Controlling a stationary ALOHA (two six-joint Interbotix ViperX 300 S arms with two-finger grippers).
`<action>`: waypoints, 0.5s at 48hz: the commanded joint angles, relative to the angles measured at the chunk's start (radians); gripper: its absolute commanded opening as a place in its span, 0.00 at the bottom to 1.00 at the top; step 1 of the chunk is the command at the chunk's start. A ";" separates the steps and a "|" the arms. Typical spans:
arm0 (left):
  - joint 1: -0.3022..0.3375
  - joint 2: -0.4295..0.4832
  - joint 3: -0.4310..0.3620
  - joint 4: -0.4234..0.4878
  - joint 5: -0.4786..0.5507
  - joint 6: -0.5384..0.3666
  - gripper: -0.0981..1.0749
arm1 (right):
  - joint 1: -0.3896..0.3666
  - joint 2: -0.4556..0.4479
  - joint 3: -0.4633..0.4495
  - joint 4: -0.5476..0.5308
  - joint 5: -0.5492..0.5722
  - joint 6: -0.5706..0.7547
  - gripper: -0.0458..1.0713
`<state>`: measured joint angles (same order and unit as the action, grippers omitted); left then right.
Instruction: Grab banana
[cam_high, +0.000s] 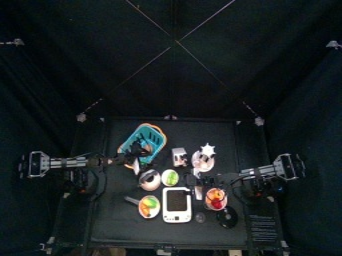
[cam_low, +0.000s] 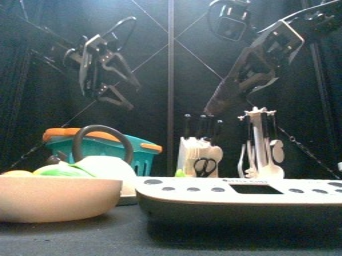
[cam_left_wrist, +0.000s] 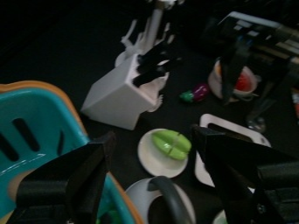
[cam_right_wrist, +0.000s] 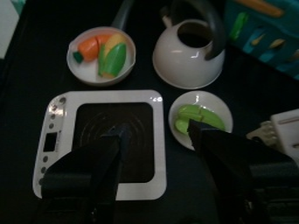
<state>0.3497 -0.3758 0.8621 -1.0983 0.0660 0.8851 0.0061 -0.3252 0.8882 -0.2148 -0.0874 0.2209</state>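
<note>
nearest the table's front edge sit a cream bowl (cam_low: 54, 200) on the left and a white induction cooker with a dark cooking plate on the right. the small marks beside the cooker's display are too small to read. the bowl holds a green piece (cam_right_wrist: 114, 56) and, at its left rim, an orange piece that looks like the carrot (cam_low: 16, 174); only a sliver of it shows. neither arm touches it.

just behind the bowl stand a white kettle (cam_right_wrist: 187, 44) with a dark handle and a small white plate (cam_right_wrist: 198, 115) carrying a green piece. farther back is the teal basket (cam_low: 100, 150) with an orange rim, then a white knife block (cam_left_wrist: 122, 87) with black handles and a white utensil rack (cam_low: 261, 145). no label on them can be read.

the left gripper (cam_left_wrist: 152, 153) hangs high over the basket side, jaws wide apart and empty. the right gripper (cam_right_wrist: 155, 131) hovers above the cooker, jaws apart too, with nothing between them.
</note>
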 joint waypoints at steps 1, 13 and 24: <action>0.084 0.028 -0.032 0.012 0.043 0.000 0.95 | -0.020 -0.057 0.051 -0.002 -0.101 -0.006 0.85; 0.270 0.046 -0.064 0.252 0.252 -0.002 0.95 | -0.020 -0.064 0.095 -0.011 -0.137 -0.002 0.85; 0.302 0.083 -0.094 0.607 0.419 -0.003 0.95 | -0.018 -0.064 0.101 -0.005 -0.129 -0.002 0.85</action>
<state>0.6458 -0.3053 0.8007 -0.6320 0.4556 0.8836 -0.0138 -0.3728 0.9986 -0.2224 -0.2132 0.2178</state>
